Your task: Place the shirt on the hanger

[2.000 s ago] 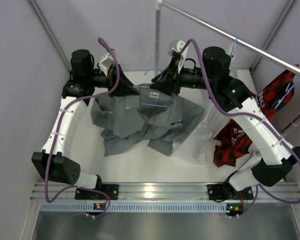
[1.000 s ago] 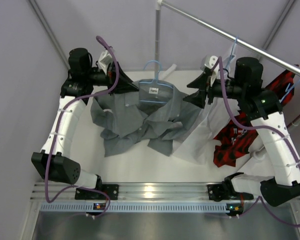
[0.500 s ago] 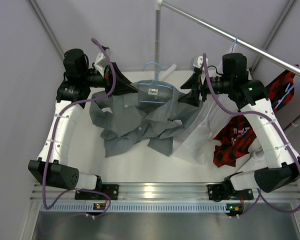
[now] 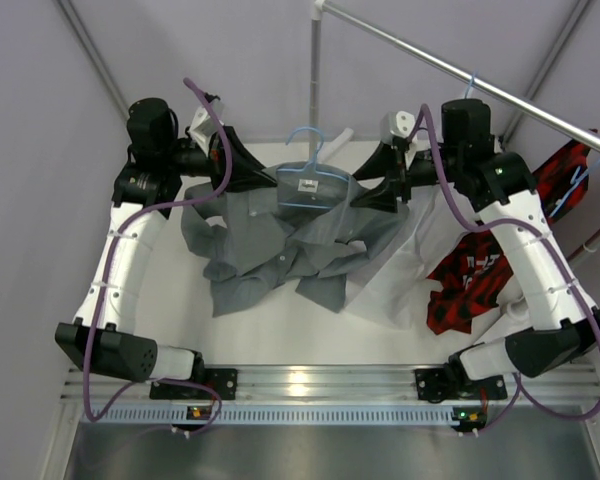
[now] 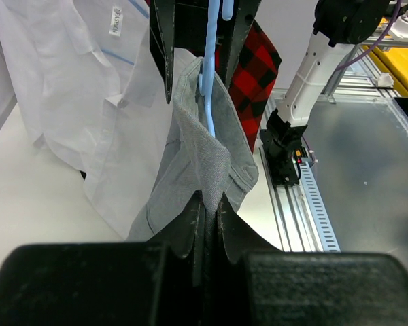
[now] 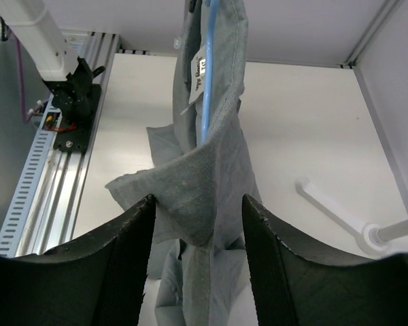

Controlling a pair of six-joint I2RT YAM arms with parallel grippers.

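White-shelled arms (image 4: pixel 120 262) with bulky black joints (image 4: pixel 152 125) and looping purple cables (image 4: pixel 198 92)

White table (image 4: pixel 290 335), grey shirt (image 4: pixel 260 240) pooled, white shirt (image 4: pixel 395 285) alongside

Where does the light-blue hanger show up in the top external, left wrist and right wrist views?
Top external: the light-blue hanger is at upper centre, its hook rising above the collar.
Left wrist: top centre, a vertical blue bar running down into the grey fabric.
Right wrist: top centre, a thin blue line inside the collar.
Shared landmark: the grey shirt around it in all three views.
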